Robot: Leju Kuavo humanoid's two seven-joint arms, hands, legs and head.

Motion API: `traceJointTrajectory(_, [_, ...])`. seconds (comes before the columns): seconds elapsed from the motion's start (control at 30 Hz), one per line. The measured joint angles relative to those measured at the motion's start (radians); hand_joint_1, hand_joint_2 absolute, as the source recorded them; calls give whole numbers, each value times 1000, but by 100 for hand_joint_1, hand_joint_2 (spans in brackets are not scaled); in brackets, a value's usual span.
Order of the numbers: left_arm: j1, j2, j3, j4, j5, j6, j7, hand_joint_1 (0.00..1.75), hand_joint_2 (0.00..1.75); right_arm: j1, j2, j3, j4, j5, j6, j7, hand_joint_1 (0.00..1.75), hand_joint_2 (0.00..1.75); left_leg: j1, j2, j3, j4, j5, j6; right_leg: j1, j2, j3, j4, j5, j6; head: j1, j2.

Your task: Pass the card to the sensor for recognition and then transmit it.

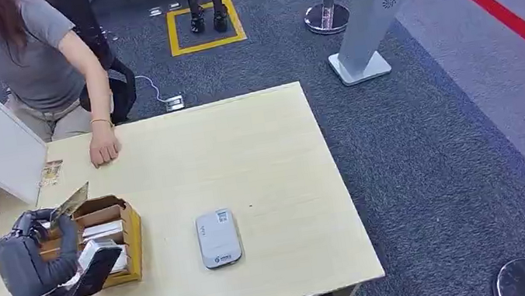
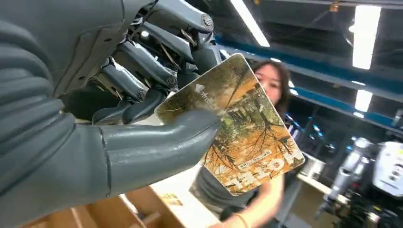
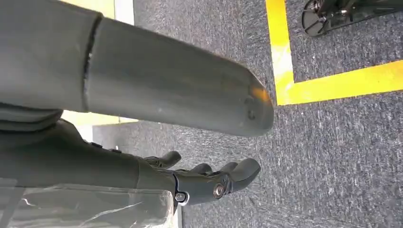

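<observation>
The hotel key card [image 1: 69,202] is held in the left hand [image 1: 34,229], pinched between the thick grey thumb [image 2: 157,145] and the darker fingers [image 2: 142,76] by one short end, as is shown close up in the left wrist view, where most of its printed face [image 2: 242,137] is left free beyond the thumb. In the head view the card is seen raised just above the wooden card box [image 1: 119,232], its long axis slanting up and away from the hand toward the far side of the table [image 1: 259,148]. The card reader [image 1: 219,238], a small grey flat unit, is laid on the tabletop to the right of the box and a little nearer the robot, well apart from the card; the box stands between hand and reader. The coming move is judged to turn on that relation: the card must be carried rightward over the box and lowered until its free face is brought flat above the reader. The left hand is far the nearer one and already has the card. The right hand [image 3: 209,183] is seen hanging over the carpeted floor beside a yellow floor line [image 3: 332,80], its fingers loosely curled and apart with nothing in them. A person's hand [image 1: 104,150] is rested on the far edge of the table, and handing over is judged to be left for afterwards.
</observation>
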Motion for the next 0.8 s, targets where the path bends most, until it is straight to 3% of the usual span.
traceJointTrajectory(0.4, [-11, -4, -37, 22, -18, 13, 3, 175, 175, -1, 0, 3, 0, 1, 3, 0, 0, 0, 0, 0, 0, 0, 0, 0, 0, 0, 0, 0, 0, 0, 0, 0])
traceJointTrajectory(0.47, [-15, -3, -48, 26, -89, 41, 14, 175, 175, -1, 0, 4, 0, 5, 5, 0, 0, 0, 0, 0, 0, 0, 0, 0, 0, 0, 0, 0, 0, 0, 0, 0])
traceJointTrajectory(0.63, [-45, 1, -118, 54, -436, 138, 110, 175, 175, -3, 0, 14, 0, 18, 12, -5, 0, 0, 0, -1, 0, 0, 0, 0, 0, 0, 0, 0, 0, 0, 0, 0])
traceJointTrajectory(0.8, [-94, 10, -220, 124, -703, 133, 234, 175, 175, -4, -2, 28, 0, 24, 16, -5, 0, 0, 0, -1, 0, 0, 0, 0, 0, 0, 0, 0, 0, 0, 0, 0])
